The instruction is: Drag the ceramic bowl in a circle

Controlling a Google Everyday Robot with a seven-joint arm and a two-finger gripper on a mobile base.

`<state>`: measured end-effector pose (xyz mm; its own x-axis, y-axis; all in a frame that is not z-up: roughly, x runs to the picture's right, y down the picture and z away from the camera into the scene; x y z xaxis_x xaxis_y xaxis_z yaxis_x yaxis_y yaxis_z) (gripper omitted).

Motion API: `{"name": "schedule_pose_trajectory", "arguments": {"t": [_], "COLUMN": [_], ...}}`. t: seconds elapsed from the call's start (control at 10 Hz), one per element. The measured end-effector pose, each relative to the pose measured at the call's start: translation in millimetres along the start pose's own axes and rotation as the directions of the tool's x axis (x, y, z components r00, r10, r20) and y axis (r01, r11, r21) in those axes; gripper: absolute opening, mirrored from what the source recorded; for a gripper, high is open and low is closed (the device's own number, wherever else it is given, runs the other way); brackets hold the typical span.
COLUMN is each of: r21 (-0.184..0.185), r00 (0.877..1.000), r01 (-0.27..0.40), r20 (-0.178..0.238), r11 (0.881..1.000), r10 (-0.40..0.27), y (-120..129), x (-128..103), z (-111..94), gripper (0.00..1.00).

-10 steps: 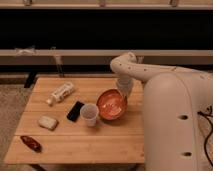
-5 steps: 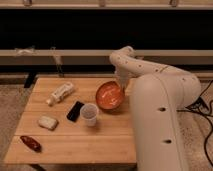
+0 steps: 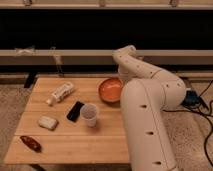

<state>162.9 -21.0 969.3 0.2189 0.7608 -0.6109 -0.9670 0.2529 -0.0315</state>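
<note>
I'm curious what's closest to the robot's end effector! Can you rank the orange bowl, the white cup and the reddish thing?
The end effector is at the table's far side, toward the picture's right.
1. ceramic bowl: right at it, touching.
2. white cup: middle of the table.
3. reddish-brown item: front-left corner.

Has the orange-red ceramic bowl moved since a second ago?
Yes. The orange-red ceramic bowl has slid toward the wooden table's far edge, away from the white cup; the gripper is at its far rim.

A pale wooden table (image 3: 65,142) stands on speckled carpet (image 3: 12,107). Toward twelve o'clock, a light rail (image 3: 165,56) crosses dark panels (image 3: 75,27) (black cables (image 3: 206,107) at three o'clock).
</note>
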Motion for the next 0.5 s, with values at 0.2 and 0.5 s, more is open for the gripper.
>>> {"name": "schedule_pose_trajectory", "arguments": {"t": [0.2, 0.5], "r21": [0.009, 0.022], "r00": [0.999, 0.993], "r01": [-0.052, -0.116], "r20": [-0.015, -0.033], "r11": [0.999, 0.993], "r10": [0.052, 0.117], "y": [-26.5, -67.7], "x": [12.6, 45.7], "z": [7.2, 9.2], "gripper": [0.0, 0.0]}}
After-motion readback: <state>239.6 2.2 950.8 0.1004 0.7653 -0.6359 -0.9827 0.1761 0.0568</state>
